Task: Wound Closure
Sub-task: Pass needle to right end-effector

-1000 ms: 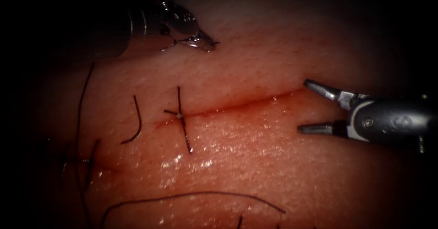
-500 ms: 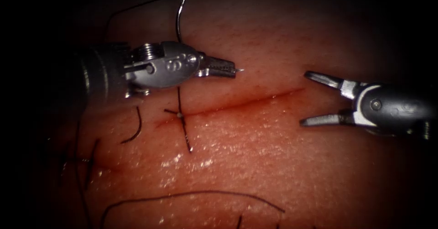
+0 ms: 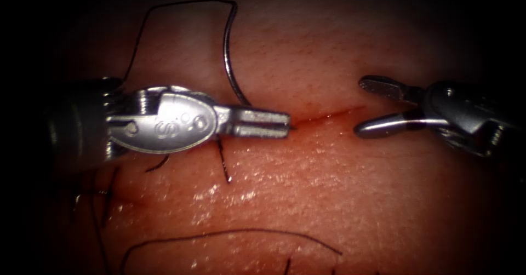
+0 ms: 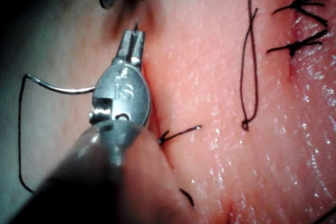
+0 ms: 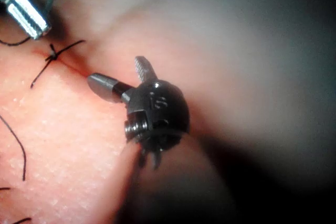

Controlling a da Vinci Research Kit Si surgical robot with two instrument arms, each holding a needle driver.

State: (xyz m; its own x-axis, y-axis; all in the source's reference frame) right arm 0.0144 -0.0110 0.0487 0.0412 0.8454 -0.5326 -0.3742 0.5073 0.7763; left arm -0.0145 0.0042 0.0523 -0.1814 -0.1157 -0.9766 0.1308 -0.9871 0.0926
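Observation:
My left tool (image 3: 284, 124) lies across the left part of the cut (image 3: 329, 114), jaws shut on the curved needle (image 3: 227, 50) close to its point. The short tip pokes past the jaws and rests at the cut's line; whether it is in the tissue I cannot tell. The needle's body arcs up and away over the tissue, trailing dark thread (image 3: 143, 31). In the left wrist view the same tool (image 4: 134, 43) holds the needle (image 4: 58, 88). My right tool (image 3: 362, 106) hovers at the cut's right end, jaws open, holding nothing; the right wrist view shows its jaws (image 5: 123, 74) spread.
A tied stitch (image 3: 223, 168) crosses the cut's left end, partly behind the left tool. Loose thread (image 3: 230, 232) curves over the near tissue. Several more stitches (image 4: 302, 30) and a thread loop (image 4: 247, 77) appear in the left wrist view. Red fluid lines the cut.
The left tool has swung down and to the right with the needle, from above the tissue to the cut line. The right tool has rolled and lifted slightly, jaws still open.

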